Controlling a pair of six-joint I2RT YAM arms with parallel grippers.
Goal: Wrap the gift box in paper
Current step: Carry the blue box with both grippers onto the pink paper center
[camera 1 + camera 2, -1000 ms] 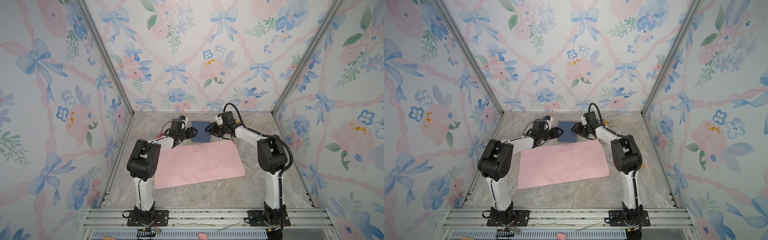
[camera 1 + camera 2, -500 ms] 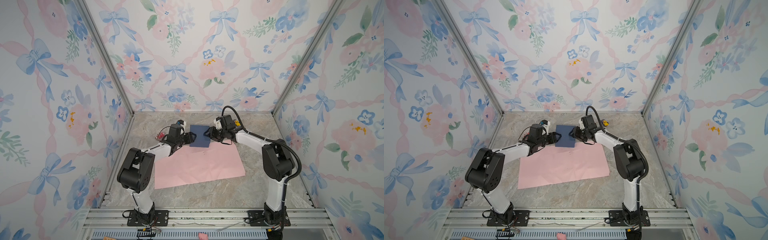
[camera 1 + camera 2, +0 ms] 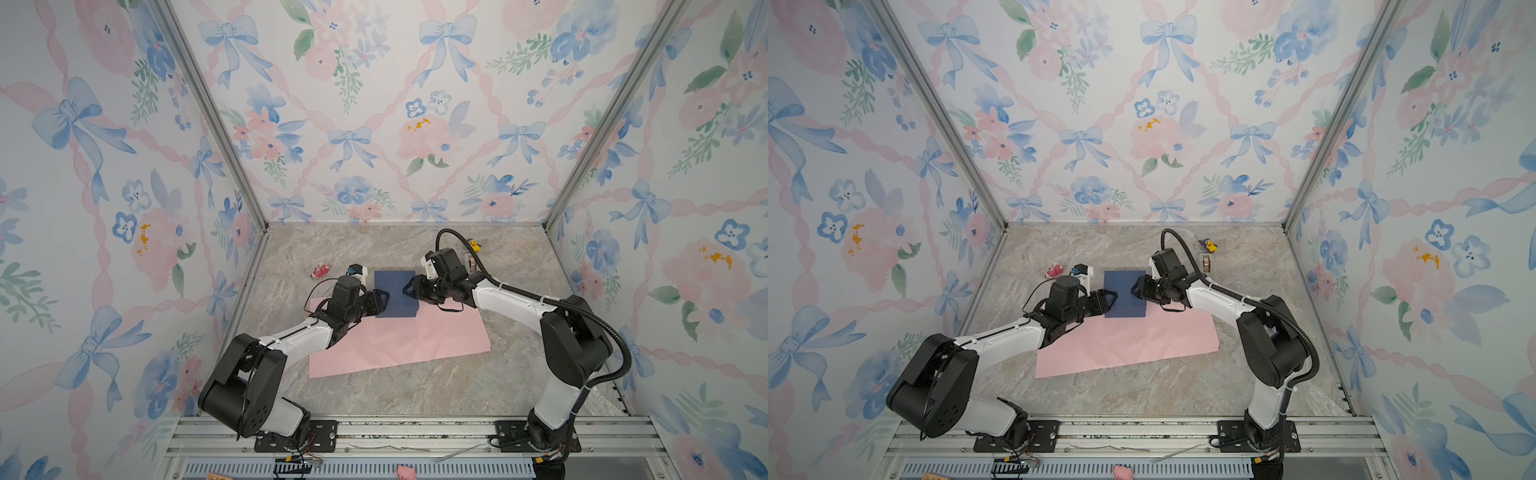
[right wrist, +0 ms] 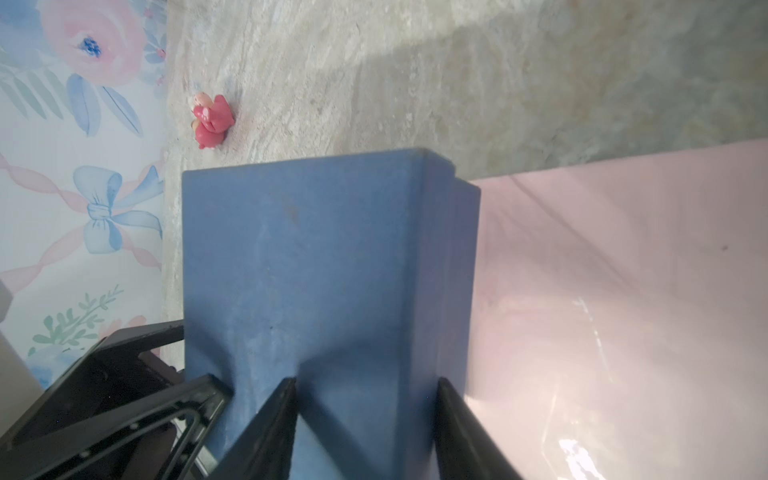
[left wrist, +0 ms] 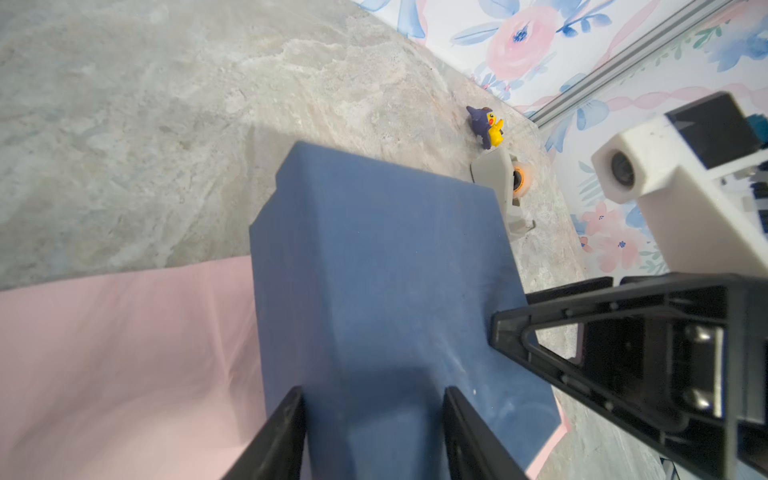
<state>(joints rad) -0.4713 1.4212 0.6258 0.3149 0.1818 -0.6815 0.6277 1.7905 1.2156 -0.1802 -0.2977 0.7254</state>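
The gift box [image 3: 395, 293] was shown gripped at its 9 o'clock edge by the left pincer [image 3: 383, 300] and at its 3 o'clock edge by the right pincer [image 3: 409, 289], over the 12 o'clock border of the paper [image 3: 399, 343], whose centre lay toward 6 o'clock.

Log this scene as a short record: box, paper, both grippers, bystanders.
gift box: navy, lid on, near part over the paper's far edge
paper: pink face up, lying flat
left gripper: shut on gift box, left side
right gripper: shut on gift box, right side
lifted or resting: cannot tell
other items: tape dispenser, yellow figure, red figure, all off the paper
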